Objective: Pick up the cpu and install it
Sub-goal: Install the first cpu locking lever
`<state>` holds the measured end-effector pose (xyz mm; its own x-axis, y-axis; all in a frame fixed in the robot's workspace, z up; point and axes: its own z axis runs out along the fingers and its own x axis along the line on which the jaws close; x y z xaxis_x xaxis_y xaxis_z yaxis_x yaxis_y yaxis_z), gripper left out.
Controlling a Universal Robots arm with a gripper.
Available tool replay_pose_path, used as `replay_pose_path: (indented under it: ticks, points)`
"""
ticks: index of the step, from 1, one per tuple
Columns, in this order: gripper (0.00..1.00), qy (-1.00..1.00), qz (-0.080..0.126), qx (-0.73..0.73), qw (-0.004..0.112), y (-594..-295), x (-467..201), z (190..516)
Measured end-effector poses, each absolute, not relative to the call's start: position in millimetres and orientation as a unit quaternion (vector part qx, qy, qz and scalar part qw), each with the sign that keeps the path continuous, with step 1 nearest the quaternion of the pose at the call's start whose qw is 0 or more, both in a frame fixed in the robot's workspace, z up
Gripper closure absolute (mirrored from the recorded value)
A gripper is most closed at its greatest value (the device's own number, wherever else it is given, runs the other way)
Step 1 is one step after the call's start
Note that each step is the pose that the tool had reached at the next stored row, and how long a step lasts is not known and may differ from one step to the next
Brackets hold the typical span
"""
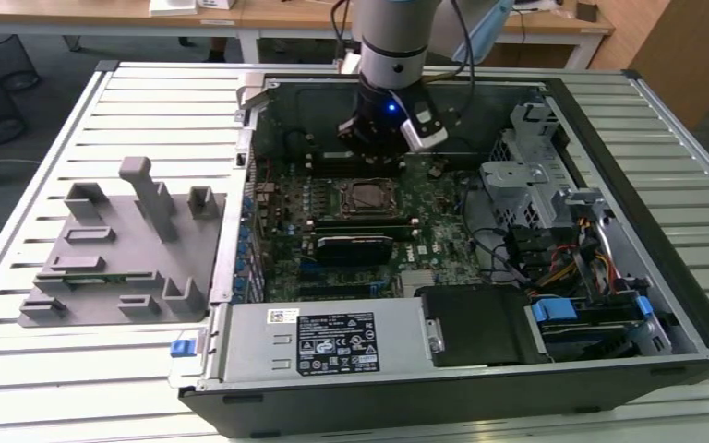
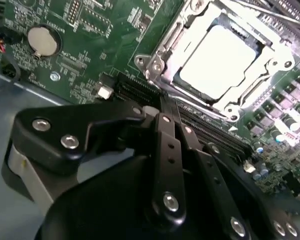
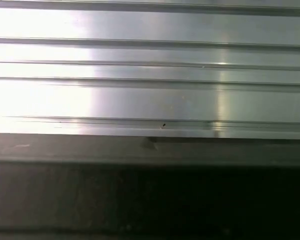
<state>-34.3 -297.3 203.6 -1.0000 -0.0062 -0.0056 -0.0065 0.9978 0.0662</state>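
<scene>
Inside the open computer case (image 1: 601, 277), the cpu (image 2: 217, 60) sits seated in its socket frame (image 2: 162, 47); claw (image 2: 162, 117) above, clenched, grasping nothing.

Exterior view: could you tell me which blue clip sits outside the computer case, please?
The blue clip on the exterior view's left, beside the silver box; the others lie inside.

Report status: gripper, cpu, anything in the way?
Gripper above motherboard, holding nothing visible, fingers shut. Cpu seated in socket frame, frame closed. Nothing blocking the socket.
</scene>
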Motion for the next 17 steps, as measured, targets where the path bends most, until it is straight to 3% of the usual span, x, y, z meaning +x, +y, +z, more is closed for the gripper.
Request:
replay_pose_path:
  ticks: [17]
  points:
    - [0.89,0.999,0.034,-0.003,0.003,-310,-34,204]
